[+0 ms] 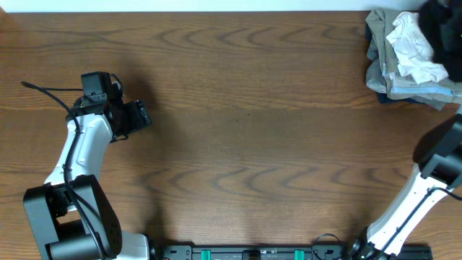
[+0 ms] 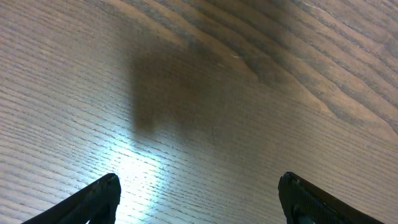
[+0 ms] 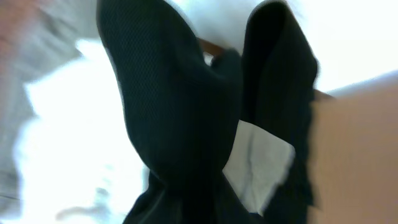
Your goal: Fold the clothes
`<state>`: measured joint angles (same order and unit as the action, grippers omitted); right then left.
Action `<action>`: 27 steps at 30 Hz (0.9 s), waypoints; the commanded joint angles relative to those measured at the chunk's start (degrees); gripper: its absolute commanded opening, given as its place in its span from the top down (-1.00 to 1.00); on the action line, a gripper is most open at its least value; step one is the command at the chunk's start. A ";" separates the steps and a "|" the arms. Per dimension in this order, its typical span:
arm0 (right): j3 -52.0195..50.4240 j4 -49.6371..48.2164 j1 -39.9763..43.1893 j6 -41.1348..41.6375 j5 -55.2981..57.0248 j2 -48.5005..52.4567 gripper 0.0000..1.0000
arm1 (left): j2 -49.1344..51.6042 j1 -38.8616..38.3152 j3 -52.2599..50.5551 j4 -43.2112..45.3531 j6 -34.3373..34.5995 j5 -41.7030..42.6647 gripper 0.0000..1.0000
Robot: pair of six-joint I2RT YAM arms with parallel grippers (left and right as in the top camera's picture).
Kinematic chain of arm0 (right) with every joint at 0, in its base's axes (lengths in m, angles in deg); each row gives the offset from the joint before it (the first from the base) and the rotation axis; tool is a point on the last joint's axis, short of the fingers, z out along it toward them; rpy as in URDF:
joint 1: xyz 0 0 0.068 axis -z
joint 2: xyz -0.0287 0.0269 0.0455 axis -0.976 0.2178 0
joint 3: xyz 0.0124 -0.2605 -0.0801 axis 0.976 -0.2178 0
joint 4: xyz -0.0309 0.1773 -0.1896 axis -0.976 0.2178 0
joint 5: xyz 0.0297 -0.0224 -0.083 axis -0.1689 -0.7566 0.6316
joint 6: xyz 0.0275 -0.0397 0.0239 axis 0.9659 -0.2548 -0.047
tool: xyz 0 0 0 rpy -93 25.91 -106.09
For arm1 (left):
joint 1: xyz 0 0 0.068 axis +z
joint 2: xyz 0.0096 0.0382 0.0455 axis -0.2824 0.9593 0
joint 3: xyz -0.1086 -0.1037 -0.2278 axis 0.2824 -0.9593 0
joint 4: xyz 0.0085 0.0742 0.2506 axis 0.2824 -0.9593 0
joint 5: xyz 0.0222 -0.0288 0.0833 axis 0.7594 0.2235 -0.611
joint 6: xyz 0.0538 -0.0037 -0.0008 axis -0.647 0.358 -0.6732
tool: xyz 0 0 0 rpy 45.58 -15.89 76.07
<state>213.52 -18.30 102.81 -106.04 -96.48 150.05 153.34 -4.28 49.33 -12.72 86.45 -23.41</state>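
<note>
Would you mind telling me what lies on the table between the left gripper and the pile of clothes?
Only bare table, as the overhead view shows: nothing sits between the left gripper and the pile of clothes.

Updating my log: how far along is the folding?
Nothing looks folded: the clothes lie crumpled in the far right corner. The right gripper is at them, dark fabric filling its camera. The left gripper hangs open over the table. All folding remains.
</note>
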 commanded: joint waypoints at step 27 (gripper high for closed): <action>-1.42 -3.15 -2.27 29.73 1.49 -8.46 -0.76 | 0.70 0.20 0.81 1.05 0.26 -0.87 -0.65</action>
<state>212.08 -21.36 97.12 -83.12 -94.53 142.14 153.34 -4.28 49.33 -12.00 86.45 -23.41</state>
